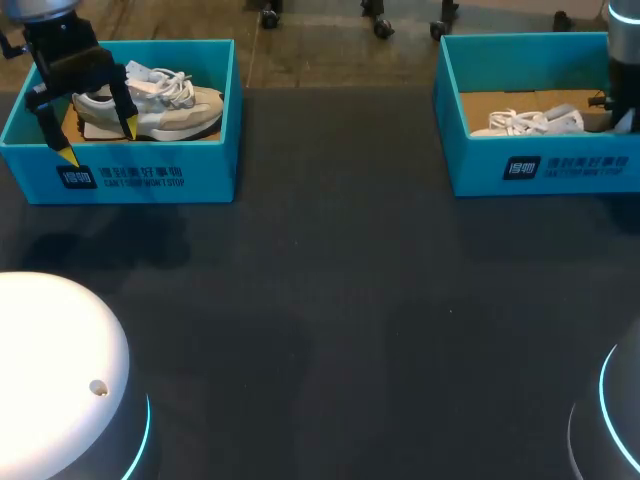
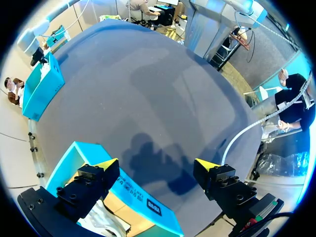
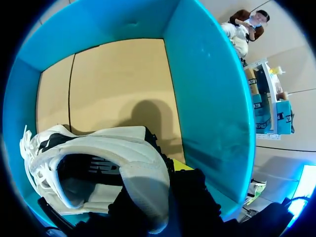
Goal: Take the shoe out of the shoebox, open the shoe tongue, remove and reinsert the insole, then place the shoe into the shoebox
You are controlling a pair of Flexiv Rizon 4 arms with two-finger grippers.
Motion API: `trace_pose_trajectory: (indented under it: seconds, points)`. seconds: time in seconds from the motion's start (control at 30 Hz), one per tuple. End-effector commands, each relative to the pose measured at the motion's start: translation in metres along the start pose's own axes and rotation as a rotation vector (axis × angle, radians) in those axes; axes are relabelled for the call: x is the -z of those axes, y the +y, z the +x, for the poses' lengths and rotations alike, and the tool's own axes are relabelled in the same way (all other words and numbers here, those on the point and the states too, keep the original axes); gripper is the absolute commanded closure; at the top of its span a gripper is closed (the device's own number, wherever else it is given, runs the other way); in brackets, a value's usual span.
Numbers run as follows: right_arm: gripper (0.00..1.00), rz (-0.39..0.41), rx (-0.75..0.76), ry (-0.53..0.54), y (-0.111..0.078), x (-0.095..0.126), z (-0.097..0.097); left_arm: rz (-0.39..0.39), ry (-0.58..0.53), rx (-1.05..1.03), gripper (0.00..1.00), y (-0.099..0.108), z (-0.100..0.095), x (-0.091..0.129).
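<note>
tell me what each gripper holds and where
Nothing in the left gripper, open over the left shoebox; the right gripper holds the white shoe by its heel.

I take this for a robotics lab, a test bench rather than a home or shop. I work at a plain dark table (image 1: pixel 330 300), my left arm (image 1: pixel 62 55) and right arm (image 1: pixel 622 40) coming in over it, a white base (image 1: pixel 50 370) edged with cyan light. The props look staged: a teal left box (image 1: pixel 150 178) and a matching right box (image 1: pixel 540 172), one shoe in each.
</note>
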State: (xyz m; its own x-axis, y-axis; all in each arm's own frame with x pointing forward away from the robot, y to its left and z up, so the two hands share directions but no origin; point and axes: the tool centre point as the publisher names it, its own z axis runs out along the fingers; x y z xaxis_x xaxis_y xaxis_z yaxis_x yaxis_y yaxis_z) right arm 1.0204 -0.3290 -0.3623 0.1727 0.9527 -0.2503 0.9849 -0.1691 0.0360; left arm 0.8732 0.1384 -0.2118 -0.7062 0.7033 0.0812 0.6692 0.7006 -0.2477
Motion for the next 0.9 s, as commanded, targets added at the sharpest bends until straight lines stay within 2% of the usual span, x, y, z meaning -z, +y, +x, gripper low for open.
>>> trace_pose_trajectory:
  seconds: [0.03, 0.57, 0.9]
  points:
    - [1.0, -0.003, 0.0, 0.008, -0.003, -0.002, 0.0, -0.001, 0.003, -0.001, 0.0, 0.001, 0.0, 0.001]
    - [1.0, -0.008, 0.019, 0.029, -0.003, -0.014, 0.006, -0.001, 0.003, -0.001, 0.0, 0.001, 0.0, 0.001]
    - [1.0, -0.011, 0.028, 0.023, 0.006, -0.022, 0.007, -0.001, 0.003, -0.001, 0.0, 0.001, 0.0, 0.001]
